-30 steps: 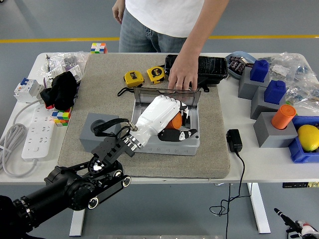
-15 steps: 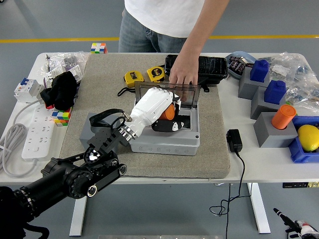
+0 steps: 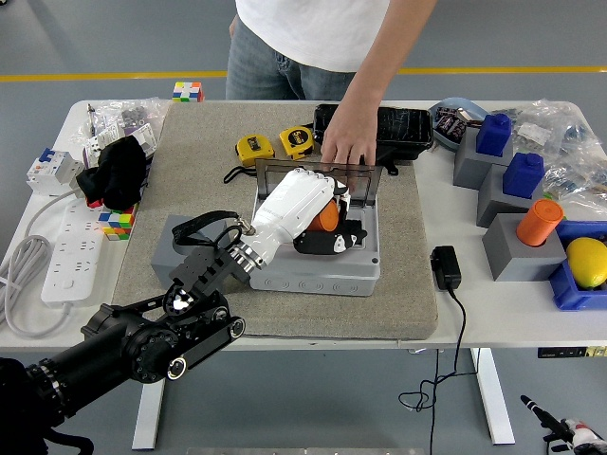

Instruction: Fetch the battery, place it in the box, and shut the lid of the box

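battery: orange cylindrical battery (image 3: 328,217) sits in my grip, over the open cavity of the grey plastic box (image 3: 322,268), just below the lid.
my left hand: white five-fingered left hand (image 3: 302,210) reaches into the box from its left side; fingers curled around the orange battery, dark fingertips (image 3: 332,243) pointing down toward the box floor.
box: grey rectangular box rests on the beige felt mat (image 3: 190,161), near the mat's centre; its front wall faces the table's near edge.
lid: smoky translucent lid (image 3: 322,175) stands raised on the box's far edge, roughly upright, open.
person: a person's hand (image 3: 347,142) at the box's far side has its fingertips behind the lid, seen through it.
behind the box: black tray (image 3: 403,128) directly beyond the lid; two yellow tape measures (image 3: 275,144) to the far left of the box.
left of the box: grey foam block (image 3: 180,248) just beside the box, partly hidden by my wrist cables; further left, off the mat, a white power strip (image 3: 64,248).
right of the box: black power adapter (image 3: 445,266) off the mat's edge; well beyond it an orange cylinder (image 3: 538,223) standing on a grey block.
my right hand: partly in view at the bottom-right corner of the frame.
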